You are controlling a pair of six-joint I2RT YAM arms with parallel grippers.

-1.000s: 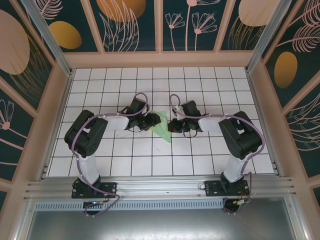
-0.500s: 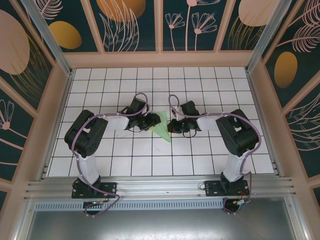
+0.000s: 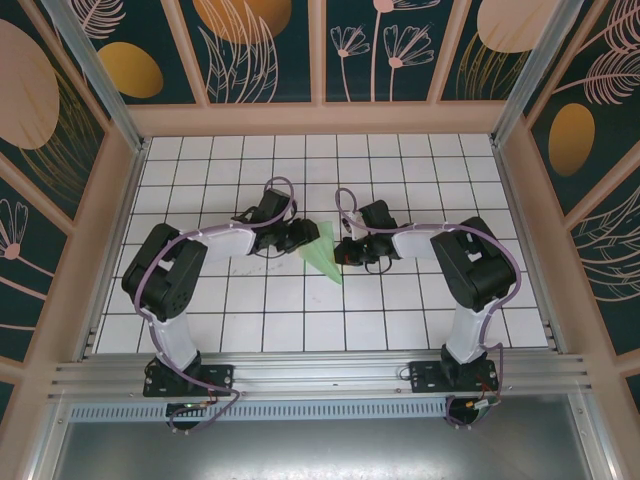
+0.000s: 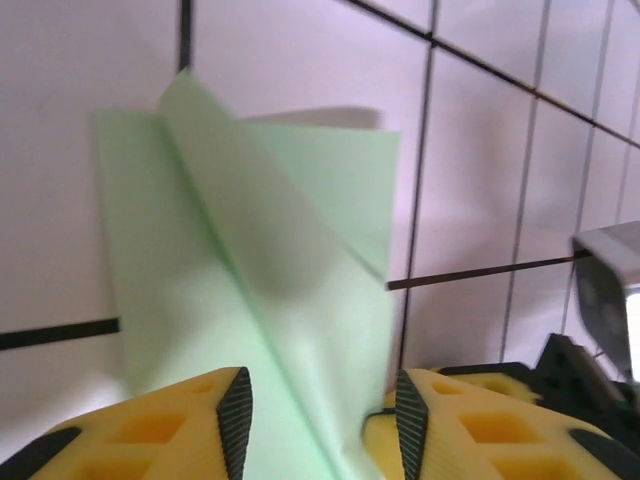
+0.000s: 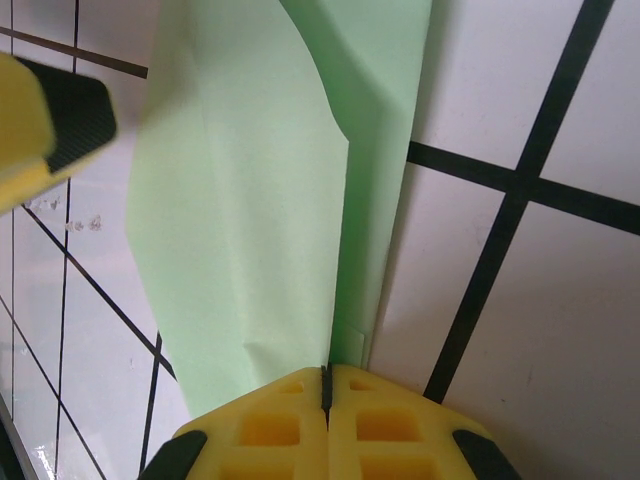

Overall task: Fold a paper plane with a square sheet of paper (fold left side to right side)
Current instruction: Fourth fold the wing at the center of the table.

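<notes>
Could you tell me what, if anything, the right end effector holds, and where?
Can't tell whether it holds the folded green paper; its tips are at the end of the crease.

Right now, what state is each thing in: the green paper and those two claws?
sheet of paper: folded into a narrow pointed shape with a long crease, lying on the table.
left gripper: open, both fingers raised above the paper.
right gripper: shut, tips at the paper's crease; can't tell whether it pinches it.
</notes>
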